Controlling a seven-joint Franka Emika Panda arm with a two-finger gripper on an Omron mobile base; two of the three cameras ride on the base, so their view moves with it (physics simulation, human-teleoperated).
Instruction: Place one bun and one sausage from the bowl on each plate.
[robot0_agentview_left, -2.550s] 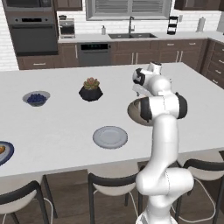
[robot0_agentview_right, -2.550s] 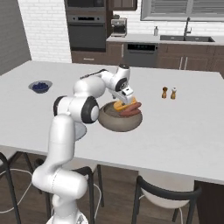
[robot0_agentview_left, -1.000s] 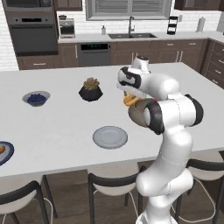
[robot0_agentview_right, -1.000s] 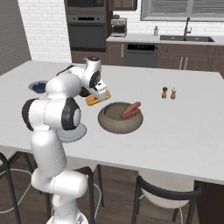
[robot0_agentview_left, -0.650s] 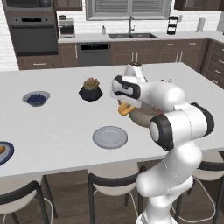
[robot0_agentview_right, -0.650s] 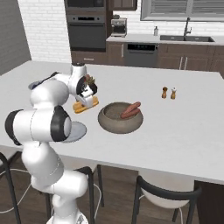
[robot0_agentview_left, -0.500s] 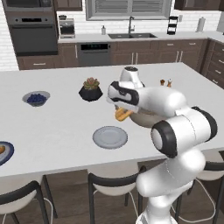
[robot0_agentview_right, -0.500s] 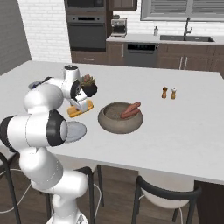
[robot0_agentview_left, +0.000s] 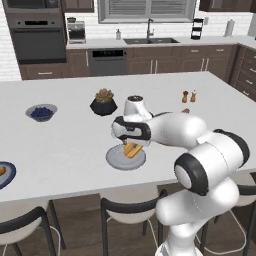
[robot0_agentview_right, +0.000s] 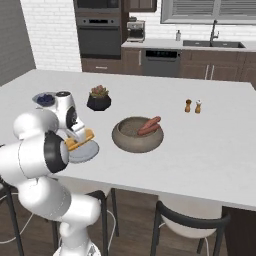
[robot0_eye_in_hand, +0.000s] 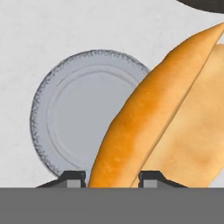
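Since two and a half seconds ago, the arm has swung away from the wide grey bowl (robot0_agentview_right: 137, 134) and carried a bun (robot0_agentview_left: 131, 149) across the white island counter (robot0_agentview_left: 70, 135) to the plain light grey plate (robot0_agentview_left: 120, 159). The gripper (robot0_agentview_left: 131, 147) is closed on the bun, with a fingertip showing on each side of it in the hand view, and holds it just above the plate, apart from the plate's surface.

The bun (robot0_eye_in_hand: 162, 118) is long, golden orange and split lengthwise, with a paler cut face. In the hand view it lies diagonally across the right side of the light grey plate (robot0_eye_in_hand: 74, 113), hiding that part of it.

The light grey plate (robot0_agentview_right: 86, 152) sits near the front edge of the counter. The bowl stands well apart from it, toward the counter's middle, and a reddish-brown sausage (robot0_agentview_right: 149, 126) lies inside, leaning on the bowl's far rim.

Behind the plate, toward the far edge, stands a black pot with a succulent (robot0_agentview_left: 103, 102). A small bowl of dark blue berries (robot0_agentview_left: 41, 112) sits further toward the left end. Two small brown shakers (robot0_agentview_right: 193, 106) stand side by side beyond the grey bowl. At the front left corner, the dark blue rim of a second plate (robot0_agentview_left: 5, 173) shows, with something orange on it, cut off by the picture's edge.

Dark bar stools (robot0_agentview_left: 131, 210) stand along the counter's front edge.
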